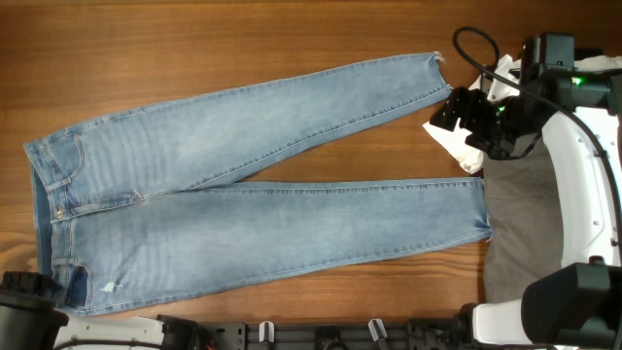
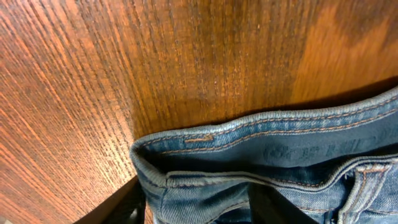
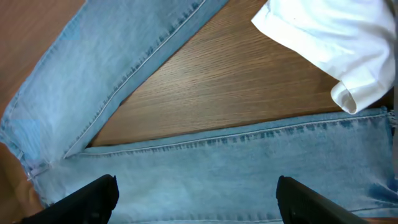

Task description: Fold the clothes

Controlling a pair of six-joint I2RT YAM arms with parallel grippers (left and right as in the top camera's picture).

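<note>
The light blue jeans (image 1: 243, 209) lie flat on the wooden table, waistband at the left, both legs running right to frayed hems. My left gripper (image 1: 39, 290) is at the waistband's near-left corner. In the left wrist view its fingers (image 2: 199, 206) stand apart on either side of the waistband corner (image 2: 205, 158), with denim between them. My right gripper (image 1: 451, 111) hovers past the far leg's hem. In the right wrist view its fingers (image 3: 196, 190) are wide open and empty above the near leg (image 3: 205, 162).
A white cloth (image 1: 465, 146) lies crumpled under the right arm, also in the right wrist view (image 3: 329, 43). A dark grey garment (image 1: 515, 224) lies at the right by the near hem. Bare wood (image 1: 194, 49) runs along the far side.
</note>
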